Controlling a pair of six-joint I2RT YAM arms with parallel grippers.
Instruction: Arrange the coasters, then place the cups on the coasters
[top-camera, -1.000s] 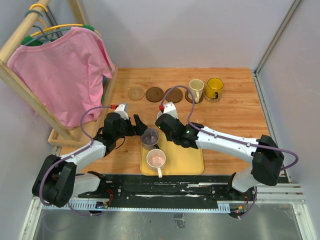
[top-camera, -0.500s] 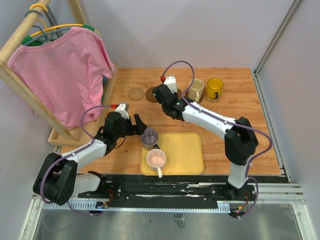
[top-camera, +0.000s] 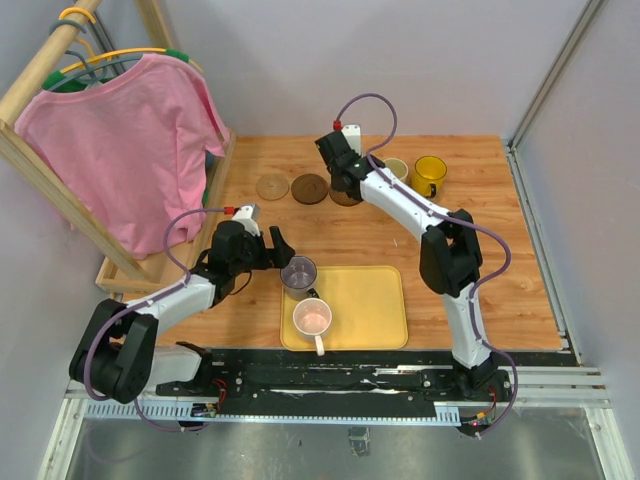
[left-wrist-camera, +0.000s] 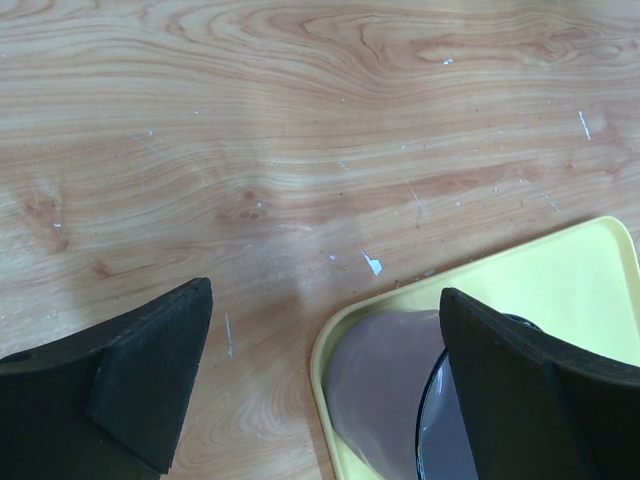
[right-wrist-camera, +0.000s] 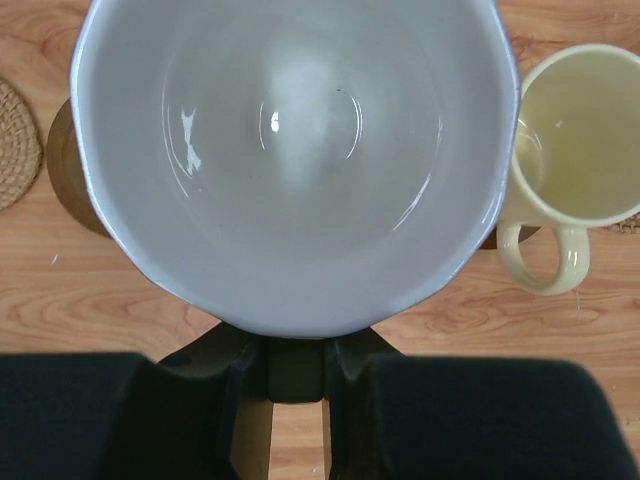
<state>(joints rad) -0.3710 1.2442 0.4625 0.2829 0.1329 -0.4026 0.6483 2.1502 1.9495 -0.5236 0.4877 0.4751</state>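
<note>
Mugs look like glazed ceramic: stiff, slick, chippable I'd guess, so grab the handle or rim wall. On the far row the right gripper (right-wrist-camera: 295, 372) is pinched on the white cup (right-wrist-camera: 295, 150), apparently by its handle, holding it over a dark coaster (right-wrist-camera: 68, 175) just left of the cream cup (right-wrist-camera: 575, 140). Nearer, the left gripper (left-wrist-camera: 328, 375) is spread wide with the grey-purple cup (left-wrist-camera: 385, 385) beside its fingers, on the tray's (left-wrist-camera: 560, 285) far-left corner. No logos or writing visible anywhere.
</note>
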